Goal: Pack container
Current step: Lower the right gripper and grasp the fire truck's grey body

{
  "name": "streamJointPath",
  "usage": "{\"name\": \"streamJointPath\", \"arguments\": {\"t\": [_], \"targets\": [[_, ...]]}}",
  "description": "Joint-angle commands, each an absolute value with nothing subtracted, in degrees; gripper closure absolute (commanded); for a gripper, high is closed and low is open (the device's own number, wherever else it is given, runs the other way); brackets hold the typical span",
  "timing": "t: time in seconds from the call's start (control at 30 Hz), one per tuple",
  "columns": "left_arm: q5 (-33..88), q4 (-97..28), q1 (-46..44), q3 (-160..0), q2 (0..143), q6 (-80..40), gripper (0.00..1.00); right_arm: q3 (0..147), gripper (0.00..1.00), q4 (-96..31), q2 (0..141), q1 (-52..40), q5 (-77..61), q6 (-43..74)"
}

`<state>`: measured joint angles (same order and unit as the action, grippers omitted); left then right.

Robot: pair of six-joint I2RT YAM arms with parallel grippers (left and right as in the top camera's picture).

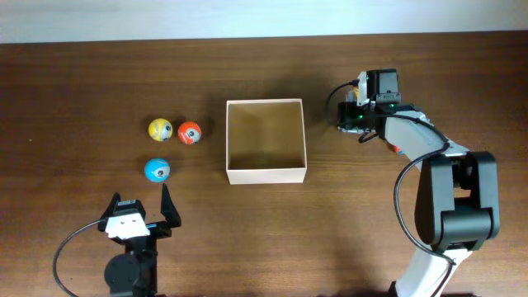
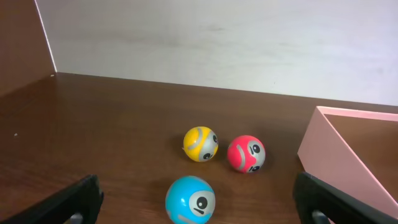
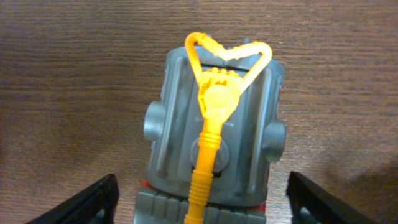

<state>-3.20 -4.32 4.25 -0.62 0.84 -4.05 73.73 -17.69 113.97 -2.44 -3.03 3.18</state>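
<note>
At desk (image 1: 74, 74) centre: container (image 1: 266, 174), open top, tan floor fully visible. Left of it, well apart: yellow ball (image 1: 160, 129) and red ball (image 1: 190, 133) just beside each other, blue ball (image 1: 157, 170) nearer left gripper (image 1: 140, 200). Left gripper fingers wide apart, holding nothing. Right of container: right gripper (image 3: 202, 198) over grey toy (image 3: 174, 137) with yellow hook (image 3: 217, 93), fingers apart either side, not clamped.

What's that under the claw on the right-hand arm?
A grey plastic toy with a yellow hook piece on top, lying on the table between the right gripper's open fingers. From overhead the gripper covers it, and in the right wrist view its lower end is out of frame.
</note>
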Motion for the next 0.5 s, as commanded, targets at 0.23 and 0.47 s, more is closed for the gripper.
{"name": "streamJointPath", "arguments": {"t": [0.23, 0.47], "targets": [[-2.76, -4.58, 4.01, -0.51, 0.36, -3.36, 0.01, 74.48, 0.23, -16.99, 115.37, -2.59, -2.24, 3.2], [-2.76, -4.58, 4.01, -0.51, 0.36, -3.36, 0.01, 74.48, 0.22, -15.53, 118.28, -2.59, -1.87, 3.22]]}}
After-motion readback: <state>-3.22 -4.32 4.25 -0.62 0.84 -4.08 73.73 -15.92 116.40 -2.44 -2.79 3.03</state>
